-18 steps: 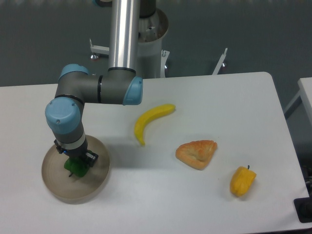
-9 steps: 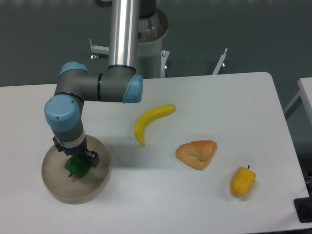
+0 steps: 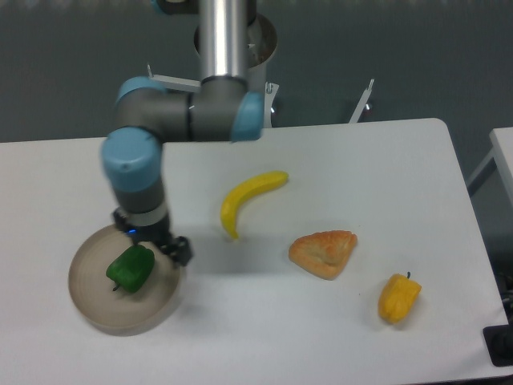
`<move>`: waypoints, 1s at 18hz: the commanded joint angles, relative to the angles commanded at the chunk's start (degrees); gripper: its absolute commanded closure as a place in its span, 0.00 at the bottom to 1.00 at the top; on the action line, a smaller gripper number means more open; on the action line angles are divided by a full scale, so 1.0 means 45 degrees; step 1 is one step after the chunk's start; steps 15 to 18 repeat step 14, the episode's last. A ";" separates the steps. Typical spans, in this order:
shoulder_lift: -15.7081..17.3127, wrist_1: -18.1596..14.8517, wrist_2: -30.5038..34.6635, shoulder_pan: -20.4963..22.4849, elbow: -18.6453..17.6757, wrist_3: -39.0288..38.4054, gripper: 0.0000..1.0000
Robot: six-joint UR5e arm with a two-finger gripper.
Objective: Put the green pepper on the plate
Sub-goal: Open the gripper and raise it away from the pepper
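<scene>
The green pepper [image 3: 131, 269] lies on the round beige plate [image 3: 96, 305] at the table's front left, free of the gripper. My gripper [image 3: 164, 245] is above the plate's right rim, just right of the pepper and apart from it. It holds nothing. Its fingers are mostly hidden under the wrist, so I cannot make out how wide the jaws stand.
A yellow banana [image 3: 248, 198] lies at the table's middle. A piece of bread or pastry [image 3: 324, 251] lies right of it. A yellow-orange pepper [image 3: 398, 297] sits at the front right. The arm's base post [image 3: 227, 40] stands at the back.
The gripper let go of the green pepper, which stays on the plate. The arm rose and moved right, away from the pepper.
</scene>
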 joint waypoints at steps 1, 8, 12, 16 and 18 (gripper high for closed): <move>0.0040 -0.0020 0.0000 0.0332 0.0039 0.0528 0.04; -0.0076 0.0136 0.0547 0.2267 0.0429 0.4083 0.04; -0.0486 0.0214 0.0605 0.2660 0.1053 0.5317 0.04; -0.0662 0.0292 0.0605 0.2796 0.1269 0.5416 0.04; -0.0662 0.0292 0.0605 0.2796 0.1269 0.5416 0.04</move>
